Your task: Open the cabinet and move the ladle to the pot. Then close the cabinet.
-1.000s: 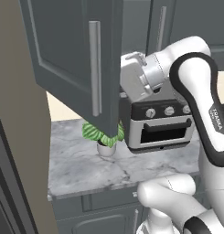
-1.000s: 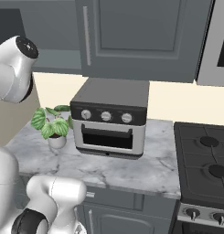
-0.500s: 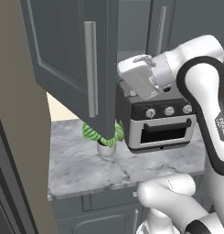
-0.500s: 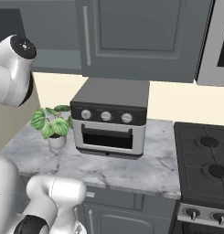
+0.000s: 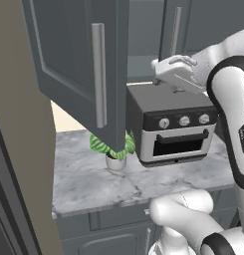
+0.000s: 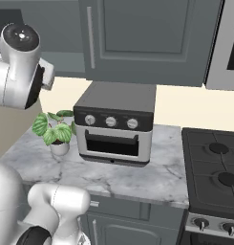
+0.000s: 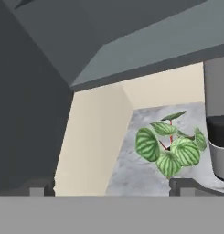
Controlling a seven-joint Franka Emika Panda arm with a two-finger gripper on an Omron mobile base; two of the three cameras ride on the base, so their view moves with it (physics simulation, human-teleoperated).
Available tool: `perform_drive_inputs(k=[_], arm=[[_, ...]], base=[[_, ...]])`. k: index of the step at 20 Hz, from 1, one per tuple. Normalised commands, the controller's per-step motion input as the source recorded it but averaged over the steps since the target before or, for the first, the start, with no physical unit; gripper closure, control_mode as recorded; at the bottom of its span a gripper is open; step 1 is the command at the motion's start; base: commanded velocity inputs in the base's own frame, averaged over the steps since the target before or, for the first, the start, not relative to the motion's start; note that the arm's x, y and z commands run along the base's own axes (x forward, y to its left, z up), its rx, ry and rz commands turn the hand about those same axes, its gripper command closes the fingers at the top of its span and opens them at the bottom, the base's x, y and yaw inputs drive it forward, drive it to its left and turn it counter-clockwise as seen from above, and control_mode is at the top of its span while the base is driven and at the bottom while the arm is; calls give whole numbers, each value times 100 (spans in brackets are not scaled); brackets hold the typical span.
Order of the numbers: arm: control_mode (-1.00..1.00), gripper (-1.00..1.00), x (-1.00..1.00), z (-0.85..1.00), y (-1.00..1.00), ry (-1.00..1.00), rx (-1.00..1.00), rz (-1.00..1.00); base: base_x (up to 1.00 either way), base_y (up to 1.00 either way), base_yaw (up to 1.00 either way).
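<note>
The cabinet (image 5: 83,64) hangs over the worktop (image 5: 93,182). Its left door (image 5: 76,69) stands swung out towards the front edge of the worktop, with its long silver bar handle (image 5: 99,74) facing the left base camera. Its right door (image 6: 152,38) is shut flat, and the silver handle on it (image 6: 90,37) runs vertically near its left side.

The pincer (image 7: 111,187) stands released, the two dark fingertips (image 7: 38,187) wide apart with nothing between them. In the hand view it looks under the cabinet's grey underside (image 7: 131,41) towards the cream wall (image 7: 93,137) and the marble below. In the left base view the white hand (image 5: 176,74) sits above the toaster oven (image 5: 171,127), just right of the open door's edge.

Obstructions near the cabinet: the toaster oven stands at the middle of the worktop against the back wall. A potted plant (image 6: 56,131) with striped green leaves stands just to its left, partly hidden behind the open door in the left base view. A stove (image 6: 214,172) adjoins the worktop's right edge.
</note>
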Motion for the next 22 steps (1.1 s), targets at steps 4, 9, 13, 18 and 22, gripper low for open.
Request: perform_drive_inputs(k=[4,9,13,18,22], arm=[[-100,-100,10,18,-74,-16,-23,-25],[-100,-100,8,13,-70,-14,-21,-22],[-100,-100,10,9,-58,-7,-13,-20],[-100,-100,21,5,-39,-2,-3,-14],[-100,-100,31,0,-16,-3,0,-6]], base=[[0,0,0],[0,0,0],[0,0,0],[0,0,0],[0,0,0]])
